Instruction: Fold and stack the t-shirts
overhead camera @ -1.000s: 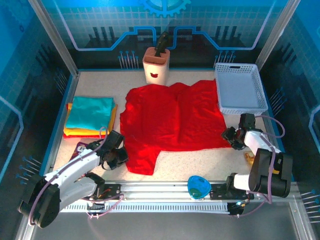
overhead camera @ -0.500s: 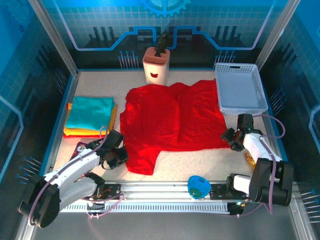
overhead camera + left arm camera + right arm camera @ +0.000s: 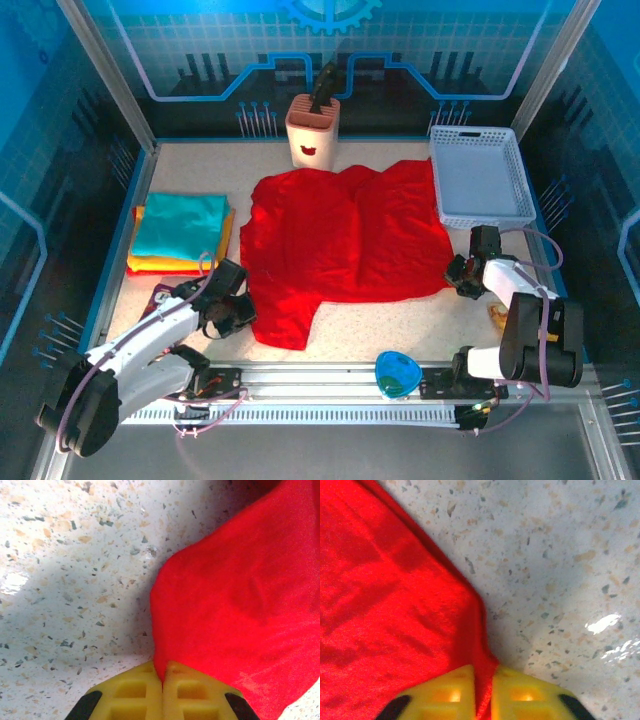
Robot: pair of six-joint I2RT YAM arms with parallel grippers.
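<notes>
The left gripper [image 3: 162, 680] is clamping shut on the red shirt [image 3: 345, 235], a fold of the near edge running down into its closed jaws. The cloth is spreading away ahead of it and to its inner side, with bare table [image 3: 75, 580] lying on its outer side. The right gripper [image 3: 483, 686] is likewise pinching closed on a near corner, the cloth fanning out ahead and inward from it. Between the two grippers the shirt is lying spread and rumpled on the table. A folded stack [image 3: 182, 232], teal on top, is sitting beyond the left gripper on its outer side, apart from the red shirt.

The shirt is looking light, thin and limp, so it is likely going to sag and drape between the grips rather than hold any shape. It is not fragile, though a thin pinch may be slipping free under a quick pull. Edges and corners are seeming the best holds. Both grips are sitting there, well apart, which should be helping the near edge lift evenly.
</notes>
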